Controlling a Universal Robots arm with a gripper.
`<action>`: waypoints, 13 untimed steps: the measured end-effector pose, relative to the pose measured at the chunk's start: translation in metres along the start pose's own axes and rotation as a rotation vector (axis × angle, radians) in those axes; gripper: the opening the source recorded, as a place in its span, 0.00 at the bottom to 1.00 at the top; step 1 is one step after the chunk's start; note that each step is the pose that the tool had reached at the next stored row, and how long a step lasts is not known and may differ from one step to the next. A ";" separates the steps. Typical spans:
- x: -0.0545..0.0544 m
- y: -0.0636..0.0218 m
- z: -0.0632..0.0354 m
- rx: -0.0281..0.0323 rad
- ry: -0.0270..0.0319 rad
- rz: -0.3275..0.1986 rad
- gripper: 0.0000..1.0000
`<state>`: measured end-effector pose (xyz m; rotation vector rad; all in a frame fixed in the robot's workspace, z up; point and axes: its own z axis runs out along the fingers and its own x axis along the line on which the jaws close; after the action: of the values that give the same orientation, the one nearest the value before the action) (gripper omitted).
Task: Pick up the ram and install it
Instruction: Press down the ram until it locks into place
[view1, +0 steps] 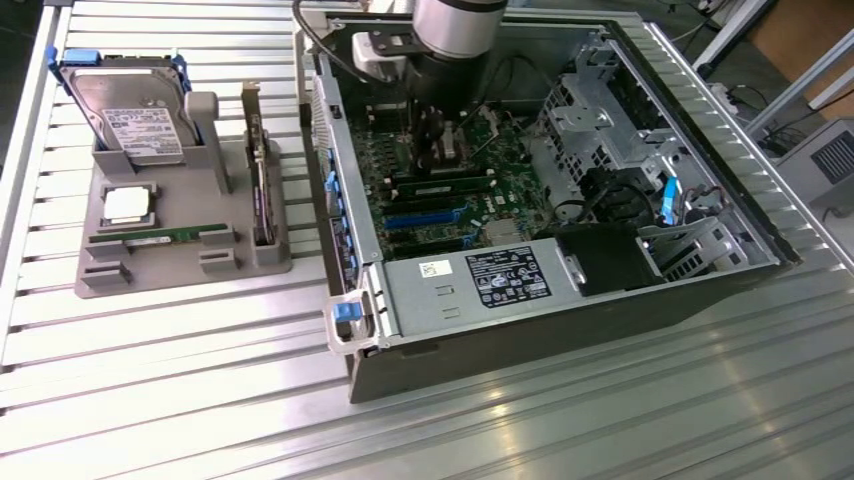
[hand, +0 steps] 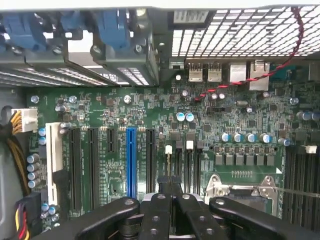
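Exterior view: grey robot arm (view1: 458, 30) reaches down into the open grey desktop PC case (view1: 561, 330) lying on its side on the ribbed metal table (view1: 174, 400), over the far part of the green motherboard (view1: 454, 170). On the exterior view's left, well apart from the case, sits a grey plastic parts holder (view1: 160, 270). It carries a silver hard drive in a blue bracket (view1: 127, 115) propped at the far end, a square silver processor chip (view1: 127, 203) lying flat in the middle, and a tall dark expansion card standing on edge (view1: 260, 190) at its right side. The ram, a long thin green circuit-board stick (view1: 167, 238), lies flat in a slot near the holder's near edge, untouched, nowhere near the arm. Silver power supply with white labels (view1: 487, 285) fills the near end of the case, a blue latch (view1: 350, 312) at its near-left corner. Wrist view: black gripper (hand: 170, 184) hovers above the motherboard, fingers pressed together with nothing between them, tips over the area between the long black expansion slots (hand: 92, 165) plus the single blue slot (hand: 131, 162) and the silver CPU socket frame (hand: 250, 187). Black memory slots (hand: 300, 185) run along the board edge beyond the socket. Red-black twisted wire (hand: 280, 60) runs across the perforated rear panel (hand: 235, 32).
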<state>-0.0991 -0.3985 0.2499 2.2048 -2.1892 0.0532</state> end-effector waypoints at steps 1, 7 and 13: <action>0.000 -0.0027 0.0000 0.0000 0.0000 0.000 0.10; 0.000 -0.0437 -0.0001 -0.0017 0.0001 0.000 0.10; 0.000 -0.0640 -0.0010 -0.0016 0.0001 0.000 0.10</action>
<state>-0.0351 -0.3984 0.2510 2.2040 -2.1883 0.0514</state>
